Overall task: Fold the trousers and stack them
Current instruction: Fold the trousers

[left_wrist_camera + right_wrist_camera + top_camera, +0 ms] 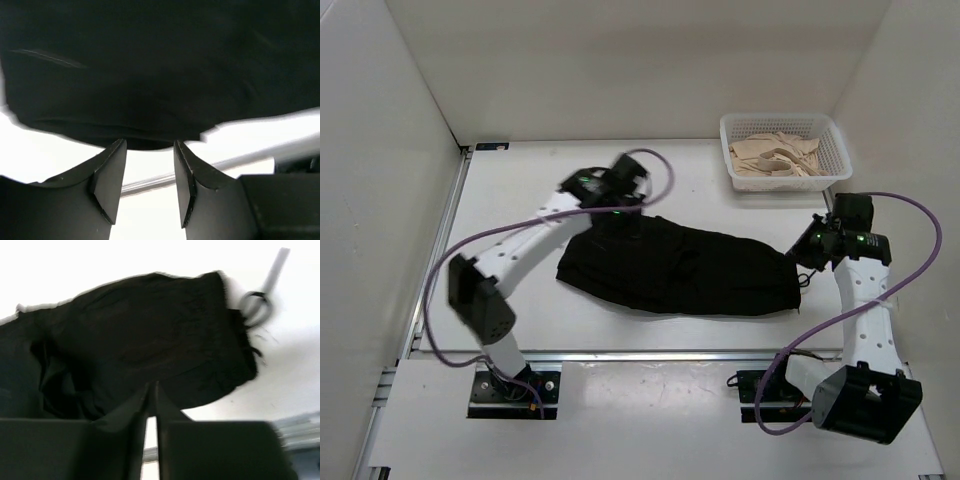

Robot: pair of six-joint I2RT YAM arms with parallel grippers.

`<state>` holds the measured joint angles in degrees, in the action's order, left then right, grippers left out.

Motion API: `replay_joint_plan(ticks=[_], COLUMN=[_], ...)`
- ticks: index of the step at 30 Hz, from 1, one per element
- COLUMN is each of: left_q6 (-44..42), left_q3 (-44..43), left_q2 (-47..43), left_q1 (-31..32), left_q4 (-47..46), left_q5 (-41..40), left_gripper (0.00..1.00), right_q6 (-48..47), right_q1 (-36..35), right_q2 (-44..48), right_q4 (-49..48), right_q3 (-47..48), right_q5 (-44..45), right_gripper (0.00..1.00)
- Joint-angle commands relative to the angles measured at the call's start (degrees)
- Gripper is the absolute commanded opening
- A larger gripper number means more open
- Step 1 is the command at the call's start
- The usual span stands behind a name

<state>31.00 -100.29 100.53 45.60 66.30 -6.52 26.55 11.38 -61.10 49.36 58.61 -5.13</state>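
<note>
On the white desk (pixel 670 190), black trousers (pixel 680 268) lie mid-frame. The left gripper (pixel 150 145) is spread and empty at their upper-left edge. The right gripper (pixel 152 387) is nearly pressed together, holding nothing, at their right end.

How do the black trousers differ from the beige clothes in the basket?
The black trousers lie spread on the table; the beige clothes sit crumpled inside the white basket. The trousers cover far more area than the beige heap. Both are soft fabric.
</note>
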Motion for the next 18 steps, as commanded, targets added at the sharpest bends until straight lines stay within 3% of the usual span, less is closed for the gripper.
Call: replay_joint_plan(ticks=[1, 2, 6, 11, 18], left_q6=[-2.35, -3.05, -4.45, -5.60, -8.15], left_q3=[9.56, 14.55, 24.14, 28.48, 30.59], left_q2=[-9.64, -10.96, -13.26, -9.75, -6.14], left_q1=[-10.60, -15.06, -24.39, -30.74, -39.44], left_q4=[-2.55, -4.06, -9.87, -12.07, -15.24], left_q5=[2.64, 5.79, 12.47, 13.82, 20.49], left_gripper=[0.54, 0.58, 0.66, 0.70, 0.71], right_q6=[-1.58, -0.45, 1.67, 3.16, 3.69], right_q1=[-5.73, -10.97, -27.34, -44.74, -48.47], right_q2=[1.34, 1.34, -4.01, -21.67, -37.93], right_q4=[-3.56, -5.66, -12.09, -11.13, -13.59], right_q3=[1.77, 1.77, 5.71, 16.61, 21.37], right_q5=[-6.12, -6.91, -7.71, -4.28, -2.53], right_gripper=[0.07, 0.01, 0.00, 0.00, 0.00])
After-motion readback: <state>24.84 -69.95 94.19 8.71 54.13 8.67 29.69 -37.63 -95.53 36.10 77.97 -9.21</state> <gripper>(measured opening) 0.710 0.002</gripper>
